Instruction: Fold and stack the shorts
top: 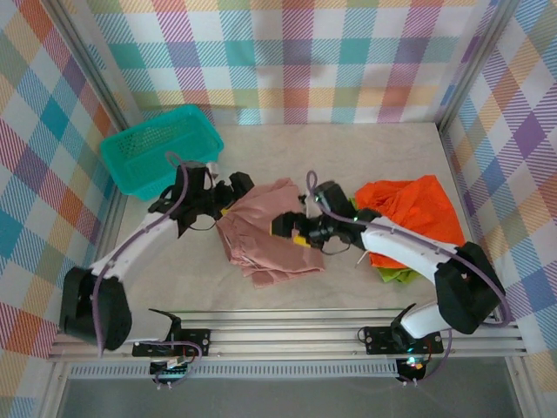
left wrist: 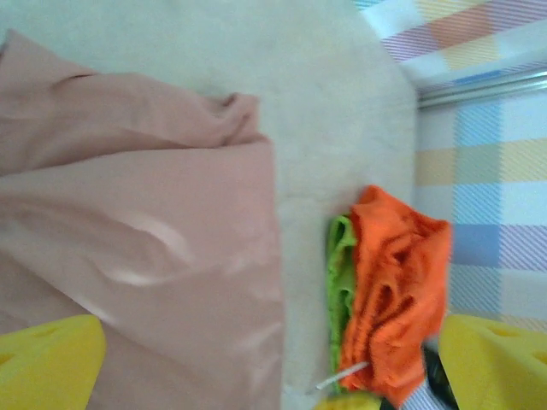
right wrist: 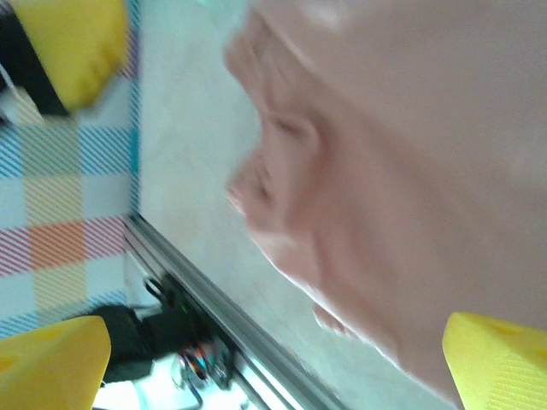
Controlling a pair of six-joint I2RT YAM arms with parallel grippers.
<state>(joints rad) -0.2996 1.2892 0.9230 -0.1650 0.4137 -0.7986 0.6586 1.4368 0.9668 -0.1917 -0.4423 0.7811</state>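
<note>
Teal basket (top: 157, 150) sits left of the pink shorts (top: 261, 237) on the desk (top: 365, 148). Left end effector (top: 235, 192) hovers at their upper-left edge — wide, empty. Right end effector (top: 291, 228), at their right edge, is likewise wide, empty. Farther right lie the orange shorts (top: 409, 213) — green shorts (top: 396, 275) peek out beneath.

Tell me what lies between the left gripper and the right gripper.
The dusty pink shorts lie crumpled between the left gripper and the right gripper. This shows in the top external view. Both grippers are open.
</note>
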